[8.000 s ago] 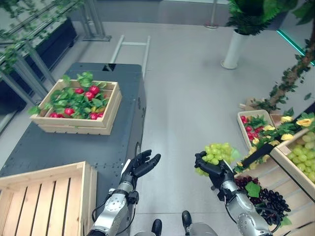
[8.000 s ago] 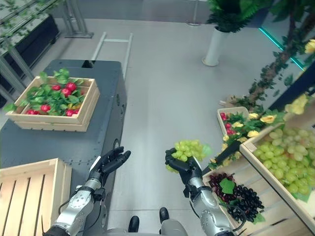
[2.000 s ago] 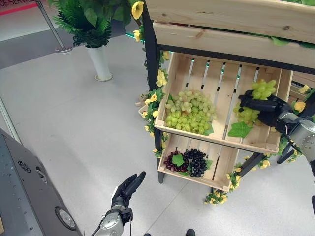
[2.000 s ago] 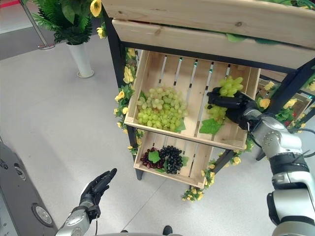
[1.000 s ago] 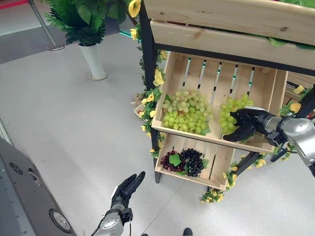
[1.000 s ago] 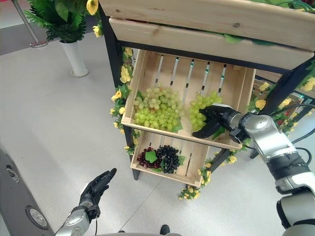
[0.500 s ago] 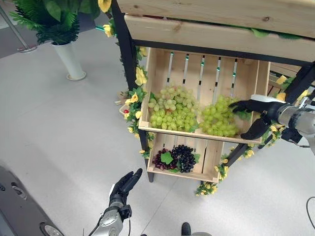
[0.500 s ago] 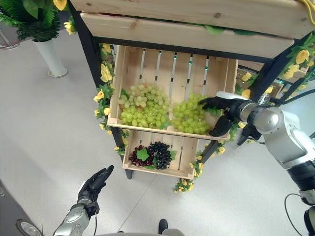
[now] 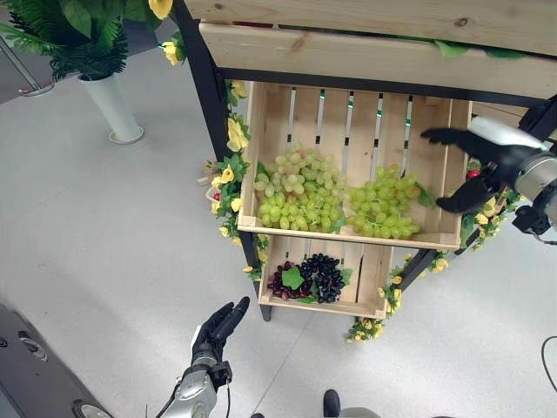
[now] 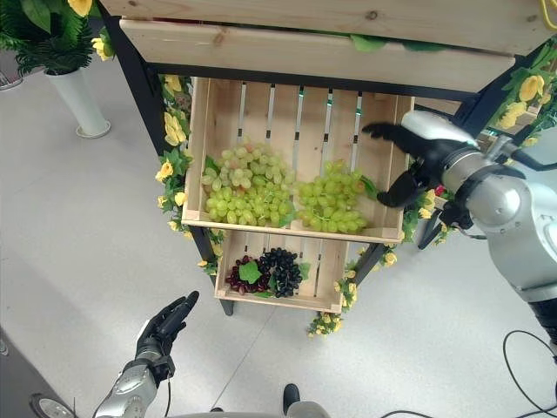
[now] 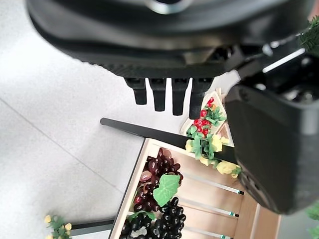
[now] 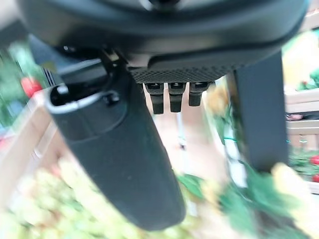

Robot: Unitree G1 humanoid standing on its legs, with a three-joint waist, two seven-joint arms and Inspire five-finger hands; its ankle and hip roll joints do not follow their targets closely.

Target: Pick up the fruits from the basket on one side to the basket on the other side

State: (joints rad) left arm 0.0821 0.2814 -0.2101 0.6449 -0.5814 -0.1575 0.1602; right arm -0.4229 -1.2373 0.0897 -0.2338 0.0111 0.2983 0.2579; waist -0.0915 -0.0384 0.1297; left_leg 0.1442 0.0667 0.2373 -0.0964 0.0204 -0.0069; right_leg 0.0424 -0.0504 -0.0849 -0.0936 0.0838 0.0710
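Left hand [image 9: 215, 333], low in frame, hanging slack-fingered and empty. Farther up, at right: right hand [image 10: 409, 157] spread wide, holding nothing, poised over crate [image 9: 439, 157]. Green grapes [image 9: 381, 207] lying inside, beside bigger bunch [image 9: 296, 189]. Risk: catching fingers on crate wall or dragging grapes out through careless withdrawal.
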